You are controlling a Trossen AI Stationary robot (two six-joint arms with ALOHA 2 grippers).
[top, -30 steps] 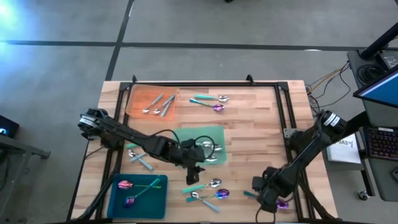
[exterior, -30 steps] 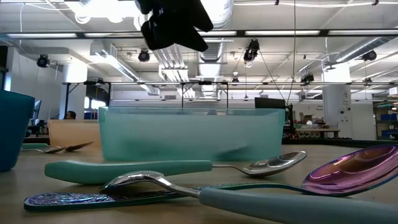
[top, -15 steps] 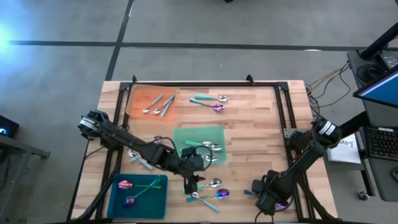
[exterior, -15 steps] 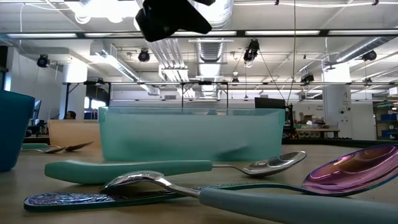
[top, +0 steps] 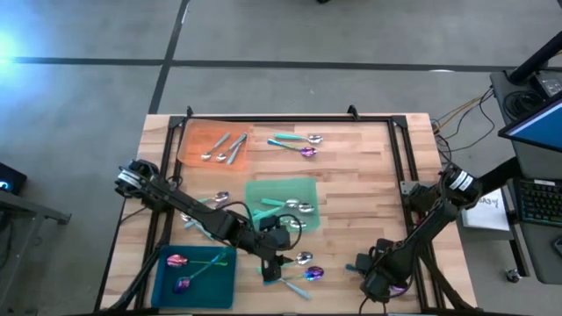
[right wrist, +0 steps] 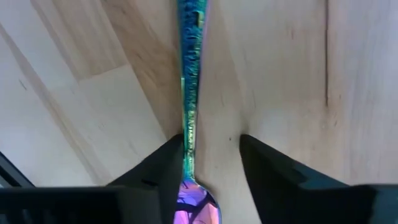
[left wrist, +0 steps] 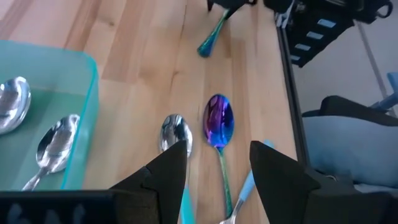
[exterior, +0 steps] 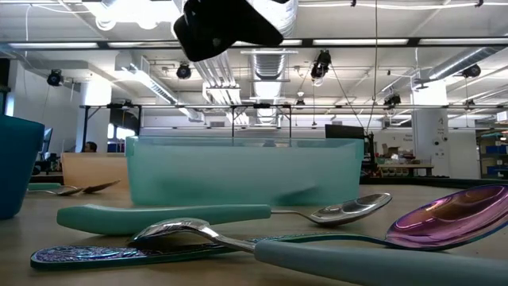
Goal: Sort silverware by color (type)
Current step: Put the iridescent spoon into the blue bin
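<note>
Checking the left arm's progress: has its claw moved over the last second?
Yes. In the high view the left claw has moved off the green mat toward the near table edge, now over the loose spoons.

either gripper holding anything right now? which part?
Left gripper: nothing, open above the spoons. Right gripper straddles the iridescent spoon near its bowl, fingers not visibly clamped; cannot tell.

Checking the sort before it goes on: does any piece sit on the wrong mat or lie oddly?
One does: right of the orange mat a teal-handled utensil lies on the bare table, off any mat. A purple spoon also lies at the near right table edge, under the right gripper, far from the teal mat that holds the other purple ones.
</note>
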